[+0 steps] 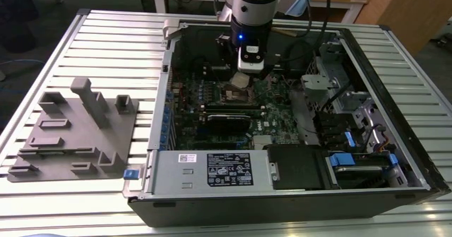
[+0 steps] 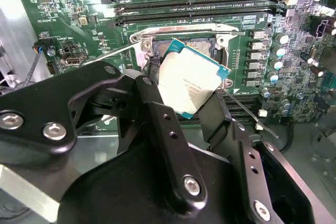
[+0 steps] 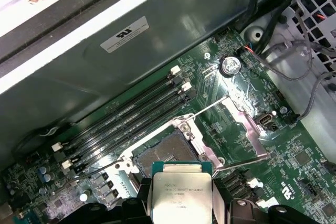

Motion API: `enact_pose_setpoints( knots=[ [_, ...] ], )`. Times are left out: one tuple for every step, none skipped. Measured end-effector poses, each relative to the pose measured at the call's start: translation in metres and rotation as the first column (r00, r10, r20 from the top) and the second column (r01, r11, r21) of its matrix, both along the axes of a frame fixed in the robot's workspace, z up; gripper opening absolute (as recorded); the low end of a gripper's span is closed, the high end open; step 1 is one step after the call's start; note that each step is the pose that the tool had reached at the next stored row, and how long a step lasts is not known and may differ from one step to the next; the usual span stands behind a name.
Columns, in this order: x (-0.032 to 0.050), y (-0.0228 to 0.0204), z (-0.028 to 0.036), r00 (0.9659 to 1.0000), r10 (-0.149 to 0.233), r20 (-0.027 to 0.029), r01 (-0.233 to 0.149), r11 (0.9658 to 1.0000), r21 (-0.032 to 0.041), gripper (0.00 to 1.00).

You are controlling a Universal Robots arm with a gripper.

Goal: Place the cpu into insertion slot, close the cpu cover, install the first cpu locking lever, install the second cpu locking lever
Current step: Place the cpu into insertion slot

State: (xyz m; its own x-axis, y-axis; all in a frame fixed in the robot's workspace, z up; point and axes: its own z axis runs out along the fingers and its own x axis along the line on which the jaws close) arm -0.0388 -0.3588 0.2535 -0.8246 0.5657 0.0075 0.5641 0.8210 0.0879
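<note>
My gripper is shut on the cpu, a small silver-grey square chip, and holds it tilted just above the insertion slot on the green board. In both wrist views the black fingers clamp two opposite edges of the cpu. Beyond the chip the insertion slot lies bare, its brownish centre showing. The cpu cover is swung open beside the slot. Two thin locking levers stand free of their catches.
The open computer case rings the board with tall walls. Black memory slots run alongside the socket. A long black card, a power supply and drive bays lie towards the front. A grey fixture rests on the slatted table.
</note>
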Motion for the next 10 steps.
enact_pose_setpoints(
  knots=[
    [0.0000,0.0000,0.0000,1.0000,0.000,0.0000,0.000,1.0000,0.0000,0.54],
    [0.0000,0.0000,0.0000,1.0000,0.000,0.0000,0.000,1.0000,0.0000,0.54],
    [0.0000,0.0000,0.0000,1.0000,0.000,0.0000,0.000,1.0000,0.0000,0.54],
    [0.0000,0.0000,0.0000,1.0000,-0.001,0.0000,0.001,1.0000,0.0001,0.54],
    [0.0000,0.0000,0.0000,1.0000,-0.003,0.0000,0.003,1.0000,0.0000,0.54],
    [0.0000,0.0000,0.0000,1.0000,-0.009,0.0001,0.009,1.0000,0.0000,0.54],
    [0.0000,0.0000,-0.0001,0.9998,-0.018,0.0000,0.018,0.9998,0.0001,0.54],
    [0.0000,0.0000,-0.0001,0.9995,-0.031,0.0000,0.031,0.9995,0.0001,0.54],
    [0.0000,0.0000,-0.0001,0.9989,-0.048,0.0000,0.048,0.9989,0.0000,0.54],
    [0.0000,0.0000,-0.0002,0.9979,-0.065,0.0000,0.065,0.9979,0.0000,0.54]
  ],
)
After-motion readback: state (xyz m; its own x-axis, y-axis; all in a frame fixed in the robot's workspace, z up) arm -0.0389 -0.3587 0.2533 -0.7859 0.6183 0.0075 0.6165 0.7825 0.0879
